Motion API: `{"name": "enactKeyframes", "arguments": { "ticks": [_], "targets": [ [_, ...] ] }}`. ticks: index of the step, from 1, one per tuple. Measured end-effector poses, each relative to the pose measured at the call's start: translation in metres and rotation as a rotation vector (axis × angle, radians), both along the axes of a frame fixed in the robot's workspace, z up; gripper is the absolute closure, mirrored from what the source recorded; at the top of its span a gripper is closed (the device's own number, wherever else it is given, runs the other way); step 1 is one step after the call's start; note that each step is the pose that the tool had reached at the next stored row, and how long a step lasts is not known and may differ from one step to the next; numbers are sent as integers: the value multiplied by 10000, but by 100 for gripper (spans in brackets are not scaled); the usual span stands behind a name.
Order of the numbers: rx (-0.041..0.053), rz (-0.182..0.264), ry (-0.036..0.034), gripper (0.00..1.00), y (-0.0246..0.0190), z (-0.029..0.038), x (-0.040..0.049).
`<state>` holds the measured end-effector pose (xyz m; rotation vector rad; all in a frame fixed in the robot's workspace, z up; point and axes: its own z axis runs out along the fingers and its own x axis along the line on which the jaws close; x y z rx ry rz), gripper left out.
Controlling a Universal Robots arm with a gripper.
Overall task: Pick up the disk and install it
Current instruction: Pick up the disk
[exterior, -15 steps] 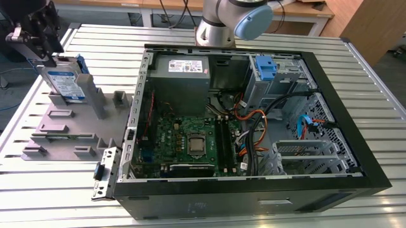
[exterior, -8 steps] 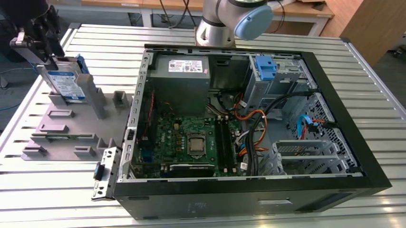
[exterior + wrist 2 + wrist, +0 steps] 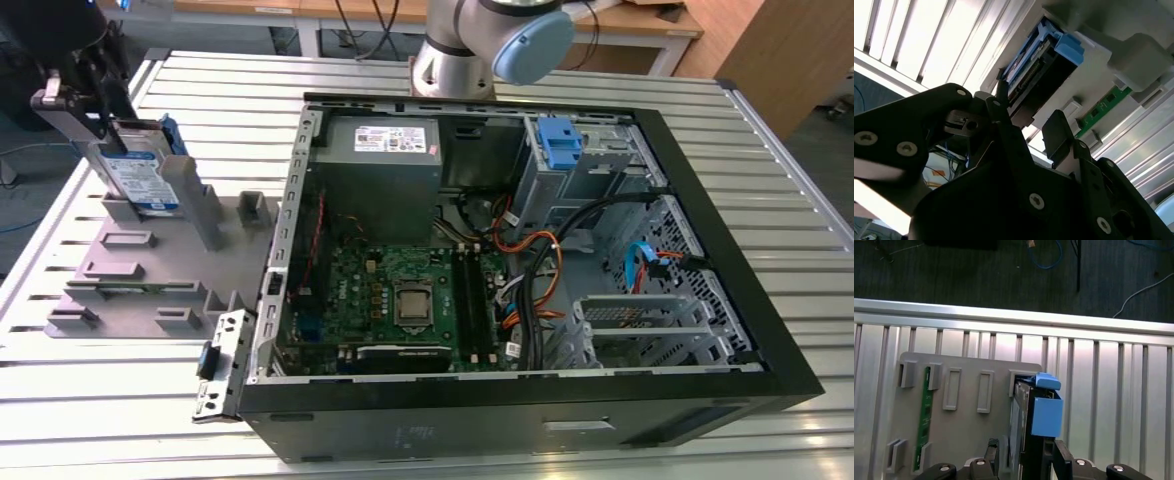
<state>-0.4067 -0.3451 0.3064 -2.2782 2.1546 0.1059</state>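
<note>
A Universal Robots arm (image 3: pixel 487 40) reaches out past the open computer case (image 3: pixel 747 330) to the exterior view's left, where its gripper (image 3: pixel 114 115) sits at the top edge of the disk (image 3: pixel 140 175). The silver drive with its white-and-blue label and blue plastic carrier stands upright in a slot of a grey fixture plate (image 3: pixel 127 270). The plate lies just beside the case, outside it, on the slatted aluminium table (image 3: pixel 134 440). In the first wrist view the gripper (image 3: pixel 1031 450) is directly over the disk (image 3: pixel 1046 412), whose blue carrier tab faces the camera. The drive is seated at the edge of the plate (image 3: pixel 966 440), and a green memory module (image 3: pixel 926 415) is slotted into the plate well apart from it. The second wrist view shows the gripper (image 3: pixel 1026 110) up against the near end of the disk (image 3: pixel 1029 80). Whether the gripper has closed on the drive or merely rests around it cannot be told. Inside the case, lying on its side with the panel off, a grey power supply box (image 3: pixel 380 170) sits at the far wall above the green motherboard (image 3: pixel 400 290). A blue plastic bracket (image 3: pixel 561 145) stands in the drive bay toward the case's far corner on the exterior view's right, with orange and black cables (image 3: pixel 534 250) trailing below it.
</note>
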Motion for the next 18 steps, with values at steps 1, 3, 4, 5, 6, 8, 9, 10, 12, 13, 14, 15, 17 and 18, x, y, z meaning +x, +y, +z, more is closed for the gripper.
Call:
{"name": "enactKeyframes", "arguments": {
  "ticks": [1,3,4,5,6,8,9,10,12,13,14,15,17,18],
  "targets": [
    [0,52,0,45,0,-9,-1],
    [1,183,-2,45,0,-28,-1],
    [1,254,-2,45,0,-34,-1],
    [1,322,-2,45,1,-40,-2],
    [0,361,-1,45,2,-43,-1],
    [1,372,-1,45,3,-46,-1],
    [4,373,-2,45,5,-48,-1],
    [7,371,-5,45,9,-50,-2],
    [11,372,-3,45,20,-51,-2],
    [14,372,-4,45,24,-52,-2],
    [16,373,-4,45,25,-53,-2],
    [16,374,-2,45,25,-52,-1],
    [16,373,-2,45,26,-52,-1],
    [16,373,-3,45,26,-51,-1]
  ]
}}
